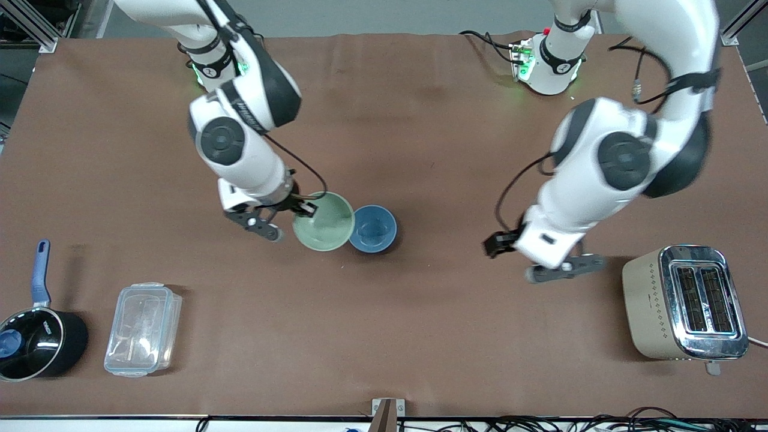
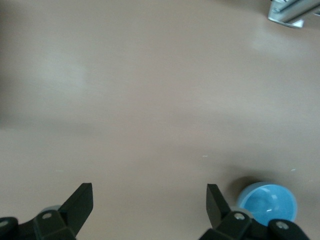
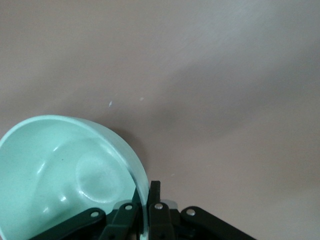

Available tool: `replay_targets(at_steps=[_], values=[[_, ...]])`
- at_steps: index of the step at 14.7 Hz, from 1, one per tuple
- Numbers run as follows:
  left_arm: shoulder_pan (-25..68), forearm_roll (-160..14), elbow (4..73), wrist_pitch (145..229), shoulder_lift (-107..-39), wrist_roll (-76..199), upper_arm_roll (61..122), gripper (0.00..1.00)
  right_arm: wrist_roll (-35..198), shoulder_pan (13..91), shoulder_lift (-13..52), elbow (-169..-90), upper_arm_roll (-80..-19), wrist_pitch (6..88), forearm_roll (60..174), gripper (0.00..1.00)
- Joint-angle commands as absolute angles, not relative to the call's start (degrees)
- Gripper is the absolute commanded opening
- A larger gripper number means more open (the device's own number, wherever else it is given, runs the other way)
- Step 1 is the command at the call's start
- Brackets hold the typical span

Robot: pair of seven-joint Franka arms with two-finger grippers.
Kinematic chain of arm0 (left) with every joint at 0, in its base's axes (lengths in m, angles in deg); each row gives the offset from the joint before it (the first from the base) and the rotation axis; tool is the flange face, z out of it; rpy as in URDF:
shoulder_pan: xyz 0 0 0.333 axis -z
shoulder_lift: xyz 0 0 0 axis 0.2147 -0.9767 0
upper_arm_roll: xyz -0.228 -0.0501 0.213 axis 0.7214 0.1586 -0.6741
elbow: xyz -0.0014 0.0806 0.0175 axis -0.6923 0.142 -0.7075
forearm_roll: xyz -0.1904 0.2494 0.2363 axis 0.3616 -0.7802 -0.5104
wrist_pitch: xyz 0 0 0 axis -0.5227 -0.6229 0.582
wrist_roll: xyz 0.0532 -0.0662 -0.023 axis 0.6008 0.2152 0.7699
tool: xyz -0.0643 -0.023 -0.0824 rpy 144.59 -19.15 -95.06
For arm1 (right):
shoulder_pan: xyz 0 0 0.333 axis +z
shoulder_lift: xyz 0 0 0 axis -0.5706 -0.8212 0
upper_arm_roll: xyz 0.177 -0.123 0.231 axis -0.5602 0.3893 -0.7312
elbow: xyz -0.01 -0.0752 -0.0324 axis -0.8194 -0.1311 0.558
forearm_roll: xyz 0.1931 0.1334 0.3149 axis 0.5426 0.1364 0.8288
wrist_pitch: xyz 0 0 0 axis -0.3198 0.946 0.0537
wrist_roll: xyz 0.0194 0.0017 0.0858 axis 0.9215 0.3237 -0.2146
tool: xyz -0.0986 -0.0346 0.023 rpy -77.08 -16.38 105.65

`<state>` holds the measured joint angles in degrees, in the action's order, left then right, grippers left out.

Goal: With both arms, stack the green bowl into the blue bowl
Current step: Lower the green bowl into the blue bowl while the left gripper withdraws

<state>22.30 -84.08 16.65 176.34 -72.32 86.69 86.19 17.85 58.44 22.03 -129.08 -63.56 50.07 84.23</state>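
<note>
My right gripper (image 1: 302, 207) is shut on the rim of the pale green bowl (image 1: 324, 222) and holds it tilted, right beside the blue bowl (image 1: 372, 228). In the right wrist view the fingers (image 3: 154, 192) pinch the green bowl's wall (image 3: 65, 170), one inside and one outside. The blue bowl stands upright on the table, toward the left arm's end from the green one. My left gripper (image 1: 533, 259) is open and empty over bare table between the blue bowl and the toaster. Its wrist view shows wide-apart fingers (image 2: 82, 197) and the blue bowl (image 2: 267, 202).
A silver and beige toaster (image 1: 684, 303) stands at the left arm's end, near the front camera. A clear plastic lidded box (image 1: 143, 329) and a black saucepan with a blue handle (image 1: 36, 345) stand at the right arm's end, near the front camera.
</note>
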Motion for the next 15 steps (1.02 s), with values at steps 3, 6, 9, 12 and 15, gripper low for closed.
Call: replay_targets(at_steps=[3,6,9,12,15], values=[[16.72,-85.13,18.04,168.01,-64.51,79.95,86.83,1.00,11.24,63.70,16.84,-127.62,-63.50,55.49,83.94,0.01],[13.38,-84.95,17.95,163.08,-60.38,72.93,86.84,1.00,9.31,65.03,14.63,-127.62,-63.50,57.78,82.18,0.01],[11.17,-84.69,18.04,158.34,-56.24,66.95,86.66,1.00,8.34,65.82,12.79,-127.62,-63.50,59.72,81.12,0.02],[9.84,-84.60,18.12,157.27,-54.04,63.68,86.49,1.00,7.20,66.78,11.47,-127.80,-63.50,61.39,81.03,0.02],[11.51,-84.16,18.56,157.18,-51.31,62.10,81.84,1.00,7.11,67.14,10.59,-127.97,-63.50,62.45,81.03,0.02]])
